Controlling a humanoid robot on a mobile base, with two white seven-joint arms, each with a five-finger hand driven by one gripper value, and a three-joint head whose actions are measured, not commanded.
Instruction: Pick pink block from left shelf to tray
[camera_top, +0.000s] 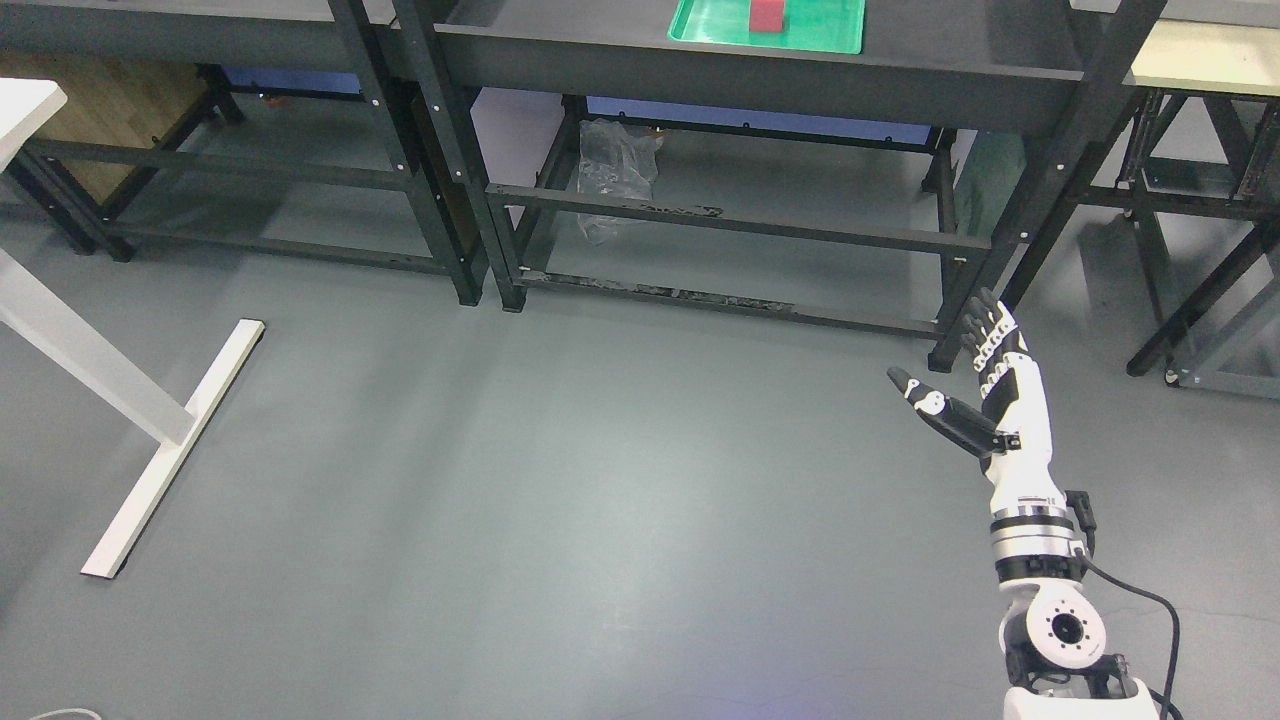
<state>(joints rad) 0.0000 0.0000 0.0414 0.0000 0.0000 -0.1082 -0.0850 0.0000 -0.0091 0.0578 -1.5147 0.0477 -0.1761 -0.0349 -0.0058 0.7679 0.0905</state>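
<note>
A pink-red block (767, 14) sits on a green tray (820, 30) on the dark shelf top at the upper middle of the head view. My right hand (975, 385) is raised over the floor at the lower right, well below and in front of the shelf. Its fingers (990, 330) are straight and the thumb is spread, holding nothing. The right arm comes up from the bottom right corner. The left arm does not show.
Dark metal shelf frames (720, 220) span the back, with a crumpled clear plastic bag (615, 165) on the floor beneath. A white table leg and foot (170, 440) stand at the left. Grey floor (560, 480) fills the middle.
</note>
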